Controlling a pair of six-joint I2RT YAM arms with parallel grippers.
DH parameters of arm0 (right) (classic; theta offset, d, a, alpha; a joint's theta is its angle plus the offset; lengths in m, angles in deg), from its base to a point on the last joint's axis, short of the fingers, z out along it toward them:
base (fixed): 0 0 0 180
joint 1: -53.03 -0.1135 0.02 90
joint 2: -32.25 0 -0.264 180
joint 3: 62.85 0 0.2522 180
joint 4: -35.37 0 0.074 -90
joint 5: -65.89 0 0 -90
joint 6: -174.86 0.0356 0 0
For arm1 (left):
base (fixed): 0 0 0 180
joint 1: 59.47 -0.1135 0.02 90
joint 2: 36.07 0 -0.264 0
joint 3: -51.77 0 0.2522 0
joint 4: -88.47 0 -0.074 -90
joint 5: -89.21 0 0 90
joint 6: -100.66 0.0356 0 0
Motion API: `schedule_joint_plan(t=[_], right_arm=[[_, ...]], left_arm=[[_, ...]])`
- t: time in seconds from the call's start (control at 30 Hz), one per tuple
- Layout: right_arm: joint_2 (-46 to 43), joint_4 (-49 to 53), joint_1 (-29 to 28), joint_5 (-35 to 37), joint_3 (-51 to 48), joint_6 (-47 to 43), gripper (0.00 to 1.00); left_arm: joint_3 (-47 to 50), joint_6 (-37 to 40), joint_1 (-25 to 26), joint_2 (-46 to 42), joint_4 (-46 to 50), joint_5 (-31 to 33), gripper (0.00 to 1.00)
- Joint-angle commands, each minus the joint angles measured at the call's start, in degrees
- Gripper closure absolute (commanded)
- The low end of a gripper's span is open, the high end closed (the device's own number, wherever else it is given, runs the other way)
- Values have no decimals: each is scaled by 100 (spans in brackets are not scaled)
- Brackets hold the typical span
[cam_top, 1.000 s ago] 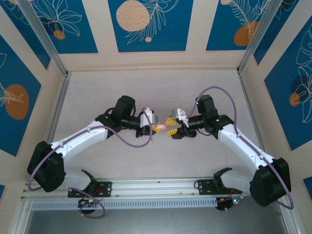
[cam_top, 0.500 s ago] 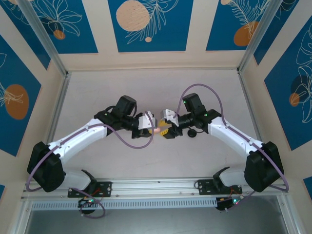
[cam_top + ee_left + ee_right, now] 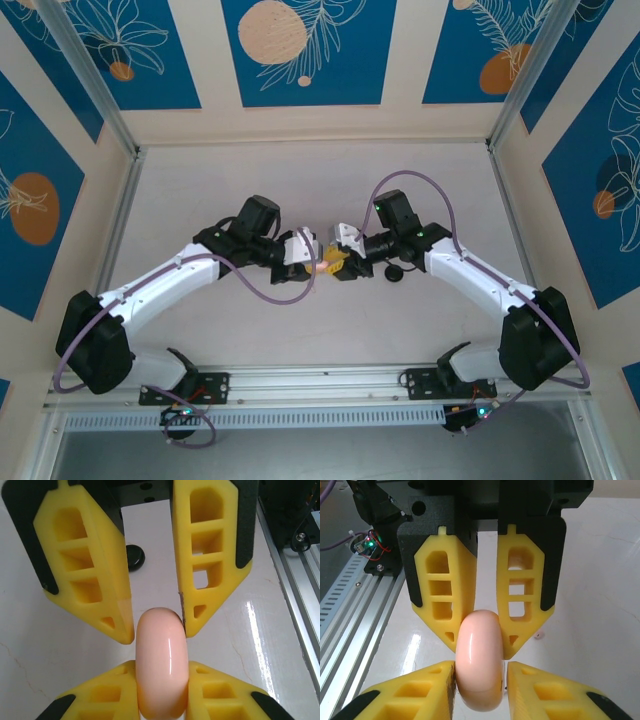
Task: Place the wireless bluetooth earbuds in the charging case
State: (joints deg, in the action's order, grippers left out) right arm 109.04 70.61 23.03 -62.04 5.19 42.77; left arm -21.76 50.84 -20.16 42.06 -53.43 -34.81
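A pale pink round charging case (image 3: 162,670) hangs edge-on above the table at the centre, closed. My left gripper (image 3: 162,672) is shut on its near end. From the other side my right gripper (image 3: 480,672) straddles the same case (image 3: 479,665): one finger touches it and a thin gap shows at the other. In the top view the two grippers (image 3: 316,262) (image 3: 337,264) meet nose to nose over the case (image 3: 324,266). A tiny pale pink earbud (image 3: 538,636) lies on the table beyond the case.
A black round case (image 3: 394,272) (image 3: 135,557) lies on the white table just right of the grippers, under the right wrist. An aluminium rail (image 3: 350,600) runs along the near edge. Metal posts and patterned walls enclose the table.
The right arm has edged left to the pink case and its jaws have narrowed around it. The left gripper kept its hold and barely moved.
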Motion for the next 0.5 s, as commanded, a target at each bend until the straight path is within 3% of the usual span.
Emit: schedule_joint_plan(t=[0.0, 0.13, 0.27, 0.4, 0.47], right_arm=[[52, 59, -6, -206, 134, -124, 66], [53, 59, -6, -201, 128, -107, 64], [29, 54, 35, -272, 123, -104, 72], [-178, -178, 253, -594, -54, 45, 76], [-343, -317, 419, -824, -211, 147, 77]], left_arm=[[-155, -80, 64, -153, -131, -245, 79], [-132, -57, 68, -197, -157, -273, 79], [-103, -101, 68, -204, -215, -304, 77], [202, -321, 46, -272, -722, -309, 53], [511, -538, 1, -369, -1297, -472, 47]])
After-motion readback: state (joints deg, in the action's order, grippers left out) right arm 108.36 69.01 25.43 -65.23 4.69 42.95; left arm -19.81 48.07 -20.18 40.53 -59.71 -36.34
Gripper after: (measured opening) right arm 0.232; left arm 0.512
